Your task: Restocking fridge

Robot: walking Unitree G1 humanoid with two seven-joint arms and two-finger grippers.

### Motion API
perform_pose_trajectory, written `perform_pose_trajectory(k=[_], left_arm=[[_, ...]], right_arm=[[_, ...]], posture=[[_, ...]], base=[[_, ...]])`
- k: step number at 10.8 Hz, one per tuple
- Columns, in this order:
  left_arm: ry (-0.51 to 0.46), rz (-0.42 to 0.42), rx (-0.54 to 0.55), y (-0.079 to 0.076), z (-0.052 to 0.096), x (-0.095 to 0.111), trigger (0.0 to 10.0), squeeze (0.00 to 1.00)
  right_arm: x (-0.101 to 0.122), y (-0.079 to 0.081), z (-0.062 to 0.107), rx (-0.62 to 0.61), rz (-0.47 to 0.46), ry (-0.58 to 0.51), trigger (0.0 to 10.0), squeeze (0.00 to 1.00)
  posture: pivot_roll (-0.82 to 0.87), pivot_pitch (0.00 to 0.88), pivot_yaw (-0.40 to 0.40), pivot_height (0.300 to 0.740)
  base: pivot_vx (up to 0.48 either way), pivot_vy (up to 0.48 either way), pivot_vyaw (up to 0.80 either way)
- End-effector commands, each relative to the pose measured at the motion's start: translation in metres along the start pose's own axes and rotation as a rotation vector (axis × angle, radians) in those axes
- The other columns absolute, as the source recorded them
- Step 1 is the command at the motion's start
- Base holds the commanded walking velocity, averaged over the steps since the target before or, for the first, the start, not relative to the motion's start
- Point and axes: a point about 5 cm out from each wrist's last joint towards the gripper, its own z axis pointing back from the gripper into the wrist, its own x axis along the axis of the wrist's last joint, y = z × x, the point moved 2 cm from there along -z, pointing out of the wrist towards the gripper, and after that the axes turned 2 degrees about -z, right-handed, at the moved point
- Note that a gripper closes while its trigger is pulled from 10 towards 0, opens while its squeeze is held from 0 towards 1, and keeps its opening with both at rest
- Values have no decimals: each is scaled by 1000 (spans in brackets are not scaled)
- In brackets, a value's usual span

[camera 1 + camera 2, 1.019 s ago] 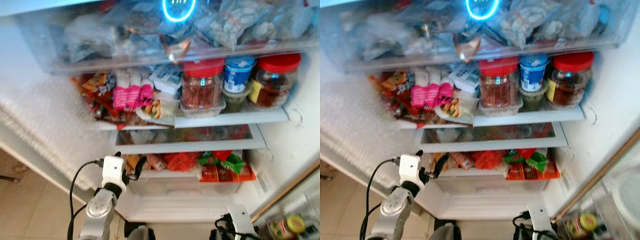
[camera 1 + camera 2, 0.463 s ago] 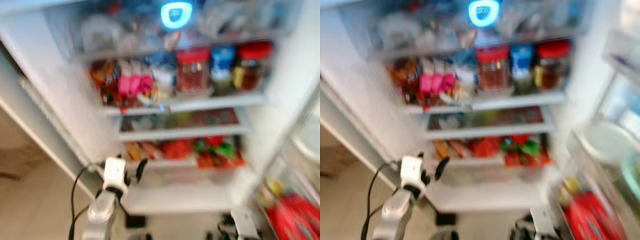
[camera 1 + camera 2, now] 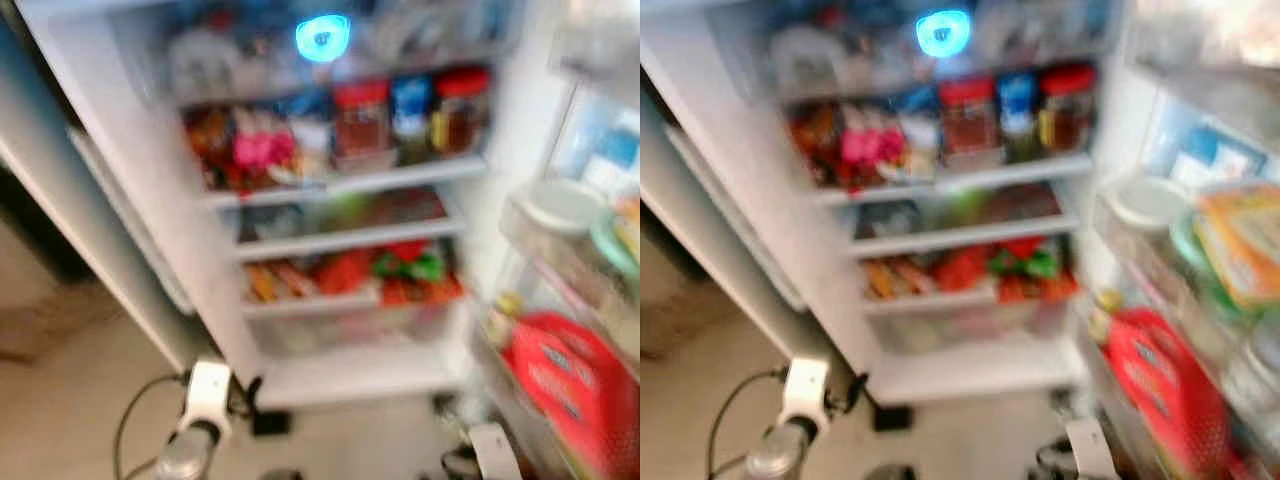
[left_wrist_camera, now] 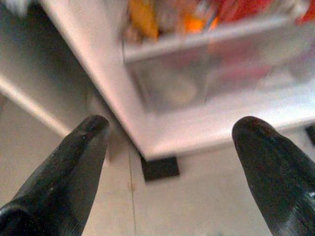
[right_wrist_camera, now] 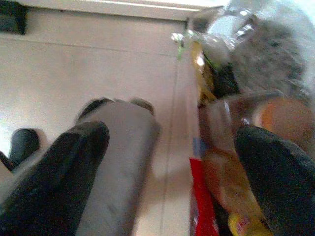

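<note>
Three jars point(image 3: 400, 110) line the open fridge point(image 3: 340, 370)'s upper shelf in the blurred head views; a red bag point(image 3: 1160, 385) sits in the door rack. Left wrist: left gripper point(image 4: 172, 162), fingers spread and empty, faces the bottom drawer point(image 4: 197, 78). Right wrist: right gripper point(image 5: 167, 177), fingers apart, hangs over floor point(image 5: 74, 64) beside door bottles point(image 5: 236, 142).

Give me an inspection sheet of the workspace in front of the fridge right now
Surface: beige tiled floor, bare near the robot.
Job's things: open fridge; red-lidded jars on upper shelf, packets below; red pouch in door rack.
Clutter: small black block on the floor by the fridge base.
Grippers: left gripper open, empty; right gripper open, empty.
Cables: black cable looping at left wrist.
Surroundings: blurred; nothing else seen.
</note>
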Motion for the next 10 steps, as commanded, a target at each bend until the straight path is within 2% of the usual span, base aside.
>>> perform_pose_trajectory(k=[1, 3, 5, 8, 10], left_arm=[[132, 20, 62, 19, 10, -28, 10000, 0], [281, 14, 112, 32, 27, -60, 10000, 0], [387, 8, 135, 35, 41, -82, 10000, 0], [438, 12, 127, 30, 45, -91, 10000, 0], [438, 8, 115, 29, 44, -91, 10000, 0]], right_arm=[[-11, 6, 0, 13, 4, 41, 10000, 0], [-10, 5, 0, 9, -4, 38, 10000, 0], [-10, 5, 0, 11, -7, 38, 10000, 0], [-9, 5, 0, 6, -15, 32, 10000, 0], [-10, 4, 0, 2, -31, 33, 10000, 0]], posture=[[-81, 29, 112, 644], [-85, 34, 114, 644], [-79, 34, 113, 644], [-84, 39, 113, 644], [-78, 32, 106, 644]], base=[[0, 0, 0], [0, 448, 0], [0, 472, 0], [0, 472, 0], [0, 471, 0]])
